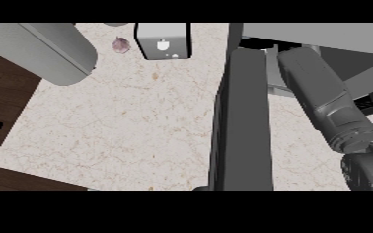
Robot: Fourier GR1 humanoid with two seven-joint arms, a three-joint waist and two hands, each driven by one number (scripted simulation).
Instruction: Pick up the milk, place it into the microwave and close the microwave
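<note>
milk (164,41): in the microwave at the right hand, mostly hidden
microwave door (242,121): swung open, edge-on
right hand (358,170): reaching into the microwave, mostly hidden behind its open door, can't tell its state
left hand: out of view

Evenly and softly lit from above, with no glare on the pale desk (131,128). Only faint, diffuse shadows under the grey box (164,40) far off and along the dark door (244,123). Soft-edged throughout, without visible bending at the borders.
</note>
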